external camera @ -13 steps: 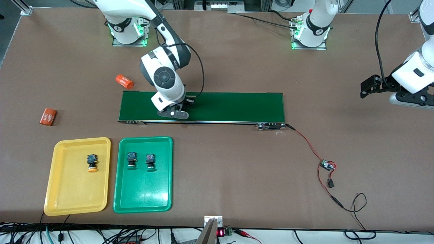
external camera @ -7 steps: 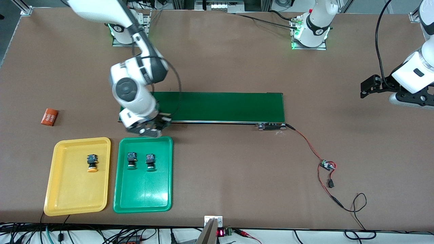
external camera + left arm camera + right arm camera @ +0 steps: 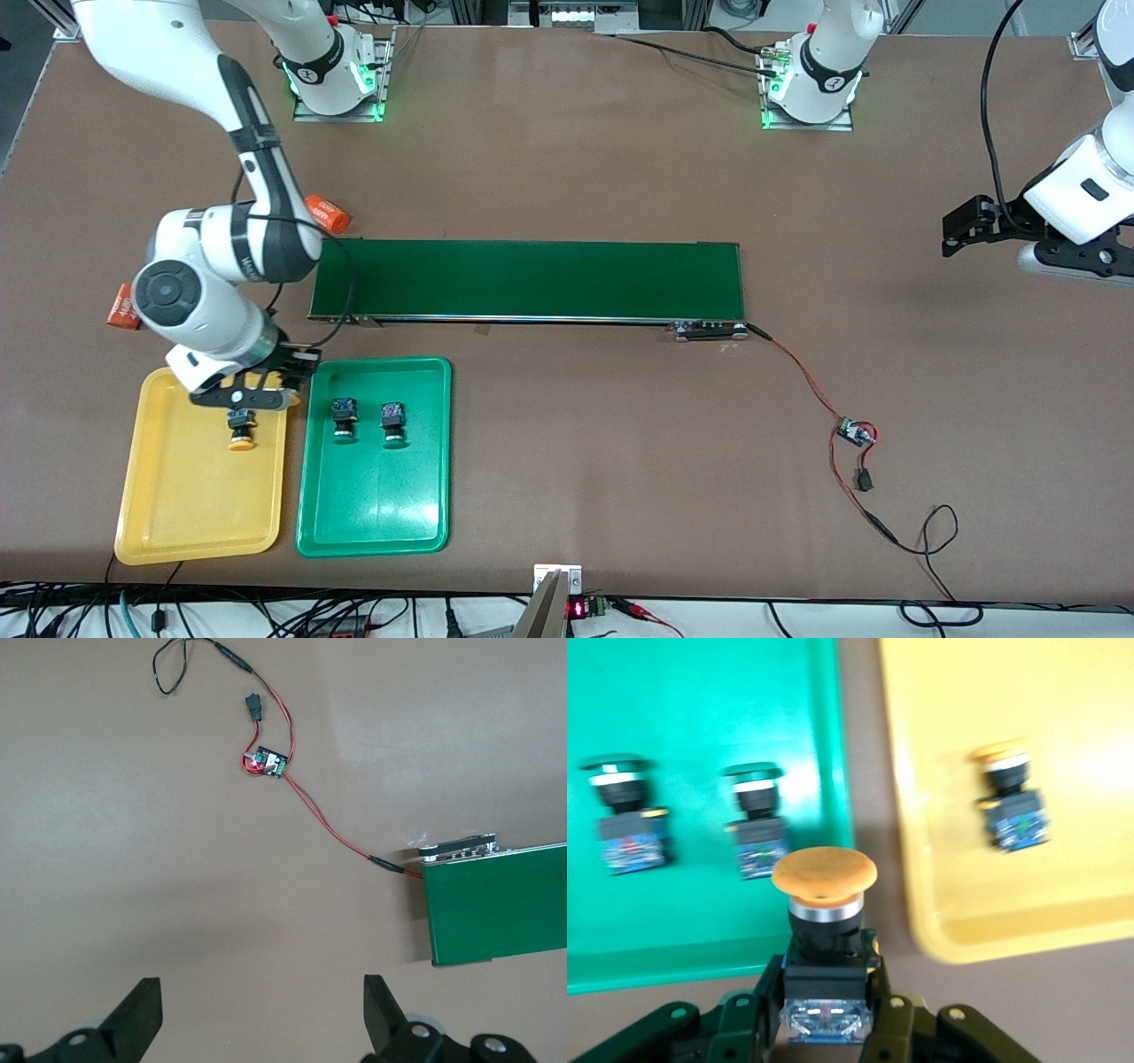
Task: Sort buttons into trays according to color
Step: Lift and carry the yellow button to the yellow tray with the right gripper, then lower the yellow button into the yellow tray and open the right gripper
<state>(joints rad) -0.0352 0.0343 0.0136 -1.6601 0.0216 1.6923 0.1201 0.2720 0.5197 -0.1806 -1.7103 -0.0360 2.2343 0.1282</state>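
right pincer (image 3: 252, 396): we see it clenched on an orange-capped button (image 3: 824, 908), up in the air over the yellow tray (image 3: 173, 514) edge beside the green tray (image 3: 372, 523).
left pincer (image 3: 261, 1014): we see it released, waiting over bare counter (image 3: 576, 443) at the left arm's end.
yellow tray: one orange button (image 3: 240, 429) in it, toward the side next to the green tray.
green tray: two green buttons (image 3: 344, 419) side by side.

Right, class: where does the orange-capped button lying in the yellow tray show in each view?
Front view: the orange-capped button lies in the yellow tray, which the right gripper hovers over.
Left wrist view: not in it; the left gripper waits open over the table.
Right wrist view: in the yellow tray, apart from the gripped button.
Shared landmark: the yellow tray.
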